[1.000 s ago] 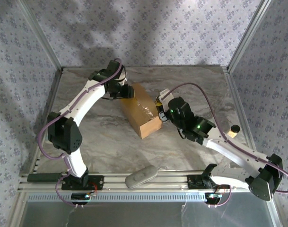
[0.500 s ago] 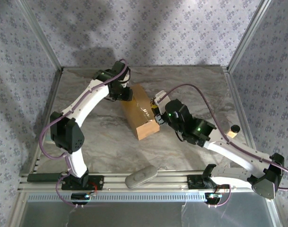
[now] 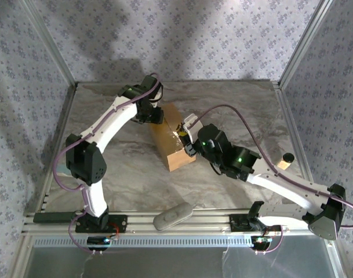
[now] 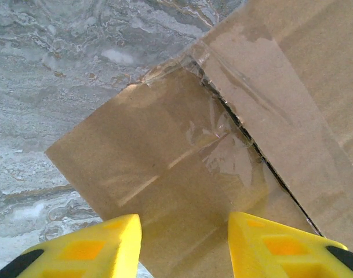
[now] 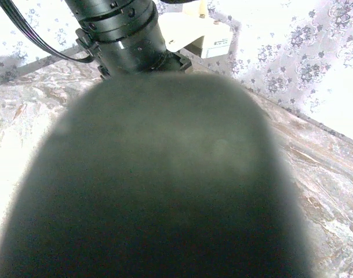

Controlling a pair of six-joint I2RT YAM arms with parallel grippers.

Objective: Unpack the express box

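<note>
The express box [image 3: 171,143], a plain brown carton, lies slanted at the middle of the marble table [image 3: 234,104], its flaps down under a clear-tape seam [image 4: 240,124]. My left gripper [image 3: 156,116] hangs over the box's far end. In the left wrist view its yellow fingers [image 4: 106,246] stand apart above the taped cardboard [image 4: 164,168], so it is open and holds nothing. My right gripper [image 3: 184,134] sits at the box's right upper edge. In the right wrist view a dark blurred mass [image 5: 159,185] hides its jaws.
A grey oblong object [image 3: 173,215] lies on the front rail. A small tan and black item [image 3: 286,159] stands near the table's right edge. Metal frame posts and patterned walls close in the sides and back. The left arm's black joint [image 5: 121,29] looms close ahead of the right wrist.
The left gripper has stayed over the box's far end. The right arm has pushed left against the box, which has slid a little leftward.
</note>
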